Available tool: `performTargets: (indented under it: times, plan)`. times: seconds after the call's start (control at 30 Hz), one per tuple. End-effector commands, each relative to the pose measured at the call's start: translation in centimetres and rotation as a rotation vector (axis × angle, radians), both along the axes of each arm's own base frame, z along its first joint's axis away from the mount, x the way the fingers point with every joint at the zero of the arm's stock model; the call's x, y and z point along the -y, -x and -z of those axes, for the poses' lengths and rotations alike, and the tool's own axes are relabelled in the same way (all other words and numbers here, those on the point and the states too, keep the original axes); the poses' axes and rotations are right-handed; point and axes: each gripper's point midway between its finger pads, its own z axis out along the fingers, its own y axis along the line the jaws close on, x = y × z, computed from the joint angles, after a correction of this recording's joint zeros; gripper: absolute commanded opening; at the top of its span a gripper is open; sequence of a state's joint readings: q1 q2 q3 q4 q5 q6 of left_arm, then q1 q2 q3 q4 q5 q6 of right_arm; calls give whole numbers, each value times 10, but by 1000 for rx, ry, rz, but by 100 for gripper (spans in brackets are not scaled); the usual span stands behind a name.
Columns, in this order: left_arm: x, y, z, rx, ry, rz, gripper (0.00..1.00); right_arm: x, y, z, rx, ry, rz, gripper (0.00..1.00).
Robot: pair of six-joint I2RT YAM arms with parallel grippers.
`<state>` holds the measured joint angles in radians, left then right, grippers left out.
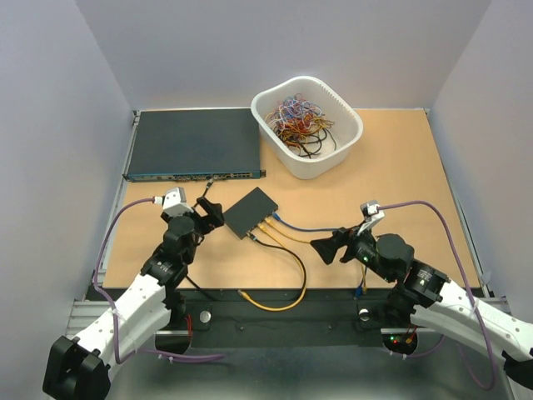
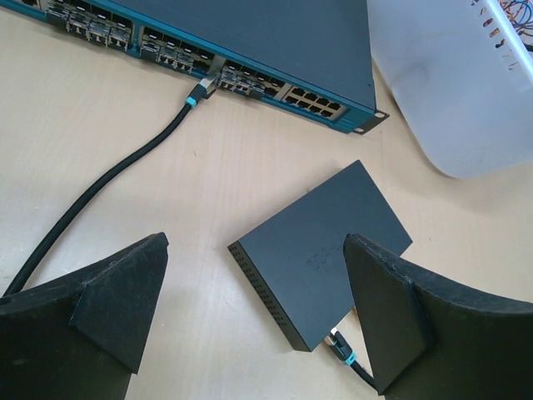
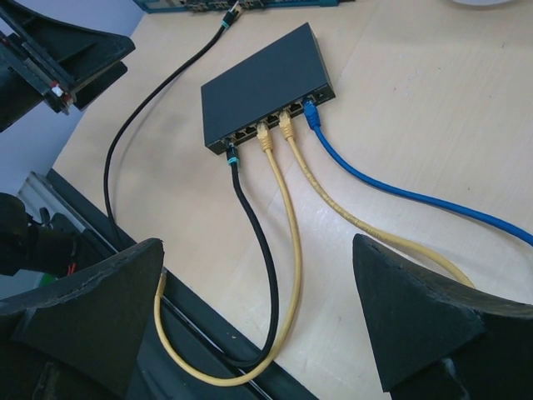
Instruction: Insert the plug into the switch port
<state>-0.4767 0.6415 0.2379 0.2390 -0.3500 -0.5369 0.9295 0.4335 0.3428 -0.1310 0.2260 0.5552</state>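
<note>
The left arm [image 1: 177,240] stretches toward the small black box [image 1: 252,211], jaws released and empty. The plug [image 3: 232,156] sits in the box's end switch port [image 3: 231,145]. The right arm [image 1: 391,254] angles inward, jaws released, above the tan tabletop [image 1: 400,175]; grey walls [image 1: 208,50] surround.

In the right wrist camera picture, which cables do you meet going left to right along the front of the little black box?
Black cable with a teal-banded plug → first yellow cable → second yellow cable → blue cable, all ending at the port row of the small flat black box.
</note>
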Motion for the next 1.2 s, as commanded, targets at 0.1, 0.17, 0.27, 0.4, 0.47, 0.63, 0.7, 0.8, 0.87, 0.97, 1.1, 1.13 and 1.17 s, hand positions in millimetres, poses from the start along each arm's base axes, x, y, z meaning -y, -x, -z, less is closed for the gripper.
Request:
performTargets:
  times: [0.1, 0.17, 0.27, 0.4, 0.47, 0.63, 0.7, 0.8, 0.87, 0.97, 1.1, 1.13, 1.17]
  plan:
    - [-31, -4, -26, 64, 67, -216, 99, -5, 3, -2, -2, -20, -23, 100]
    - [-51, -2, -28, 107, 63, -319, 99, -6, 3, -2, -3, -22, -25, 100]
    - [-74, 3, -52, 257, 60, -411, 99, -8, 6, -1, -9, -22, -45, 100]
    - [-104, 14, -61, 331, 69, -575, 94, -7, 4, 1, -12, -15, -34, 100]
    - [-122, 23, -58, 350, 66, -682, 94, -8, 4, 4, -21, -5, -38, 100]
    - [-151, 35, -70, 389, -73, -851, 94, -11, 3, 9, -41, 19, -41, 100]
    - [-157, 33, -64, 369, -115, -889, 97, -11, 1, 11, -42, 26, -34, 100]
    - [-157, 7, -68, 371, -206, -859, 99, -12, 1, 11, -44, 31, -39, 100]
    - [-151, -16, -67, 360, -252, -792, 99, -13, 2, 12, -48, 32, -45, 100]
    - [-147, -45, -53, 343, -275, -706, 99, -13, 3, 10, -45, 27, -52, 100]
    - [-150, -58, -62, 404, -288, -619, 99, -13, 3, 7, -40, 16, -52, 100]
    - [-153, -60, -63, 412, -290, -606, 99, -14, 4, 9, -42, 21, -58, 100]
    - [-154, -58, -62, 421, -293, -591, 99, -14, 4, 9, -43, 25, -59, 100]
